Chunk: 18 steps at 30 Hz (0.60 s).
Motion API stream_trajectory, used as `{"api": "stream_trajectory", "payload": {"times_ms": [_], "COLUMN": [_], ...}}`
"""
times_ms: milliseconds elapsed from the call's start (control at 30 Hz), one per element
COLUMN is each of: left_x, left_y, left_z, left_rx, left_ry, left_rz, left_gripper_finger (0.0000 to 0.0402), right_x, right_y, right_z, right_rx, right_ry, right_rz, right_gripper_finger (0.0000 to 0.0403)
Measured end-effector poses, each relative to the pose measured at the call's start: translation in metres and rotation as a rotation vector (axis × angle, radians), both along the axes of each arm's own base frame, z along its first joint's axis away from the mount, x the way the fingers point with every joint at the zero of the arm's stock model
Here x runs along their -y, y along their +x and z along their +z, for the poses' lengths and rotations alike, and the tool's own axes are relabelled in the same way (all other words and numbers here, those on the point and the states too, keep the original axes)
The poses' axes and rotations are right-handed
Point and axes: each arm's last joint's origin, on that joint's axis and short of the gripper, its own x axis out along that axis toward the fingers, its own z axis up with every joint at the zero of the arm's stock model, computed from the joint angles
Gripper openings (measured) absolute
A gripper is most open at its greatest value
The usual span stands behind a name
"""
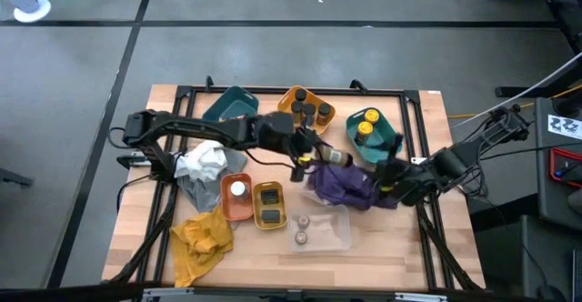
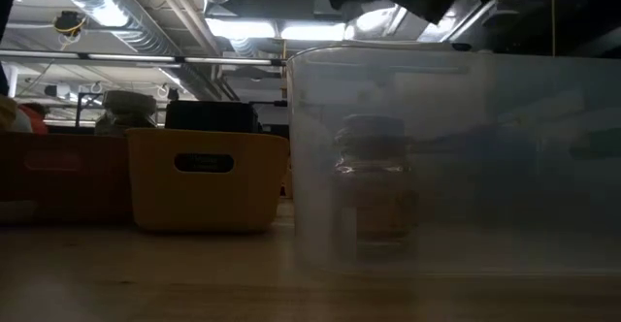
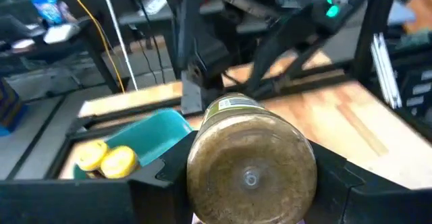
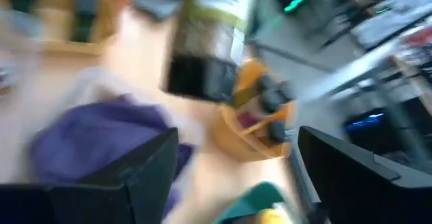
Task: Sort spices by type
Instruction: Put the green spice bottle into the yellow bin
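My left gripper (image 1: 314, 156) is shut on a spice jar (image 1: 335, 157) of greenish-brown spice with a black lid (image 4: 200, 79), held above the purple cloth (image 1: 346, 186). My right gripper (image 1: 393, 176) is open at that cloth's right edge, fingers (image 4: 145, 173) apart and touching nothing. Black-lidded jars stand in the orange-yellow tray (image 1: 306, 111). Yellow-lidded jars (image 3: 108, 158) sit in the teal tray (image 1: 375, 131). A white-lidded jar (image 1: 238, 190) stands in the orange tray, two dark tins lie in the yellow tray, and two pale-lidded jars (image 1: 302, 229) stand in the clear tray (image 2: 437, 167). My left gripper pinches the spice jar at its base end (image 3: 250, 166), one finger on each side of the round wall. The fingers come level from the table's left and lie along the jar. The jar is lifted clear and lies roughly level, its lid end pointing toward the table's right.
A second teal tray (image 1: 232, 106) stands at the far left of the group. A grey and white cloth (image 1: 205, 164) and a yellow cloth (image 1: 205, 238) lie on the left half of the table. The black frame rails (image 1: 427, 211) run along the table's sides.
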Motion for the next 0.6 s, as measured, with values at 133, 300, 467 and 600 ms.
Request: {"api": "stream_trajectory", "payload": {"times_ms": [133, 300, 467, 600], "left_x": [-0.015, -0.037, -0.054, -0.063], "left_y": [-0.011, -0.014, -0.014, -0.015], "left_z": [0.017, 0.024, 0.03, 0.037], "left_rx": [0.035, 0.083, 0.158, 0.22], "left_ry": [-0.033, -0.078, -0.145, -0.204], "left_rz": [0.043, 0.112, 0.115, 0.104], "left_gripper_finger": [0.0178, 0.0179, 0.0179, 0.0179], "right_x": [0.013, 0.028, 0.036, 0.037], "right_y": [-0.017, -0.037, -0.046, -0.047], "right_z": [0.007, 0.002, -0.01, -0.016], "right_rx": [0.046, 0.13, 0.245, 0.297], "right_ry": [-0.093, -0.155, -0.27, -0.284], "right_rz": [-0.015, -0.064, -0.151, -0.121], "right_gripper_finger": [0.0303, 0.0303, 0.0303, 0.0303]}}
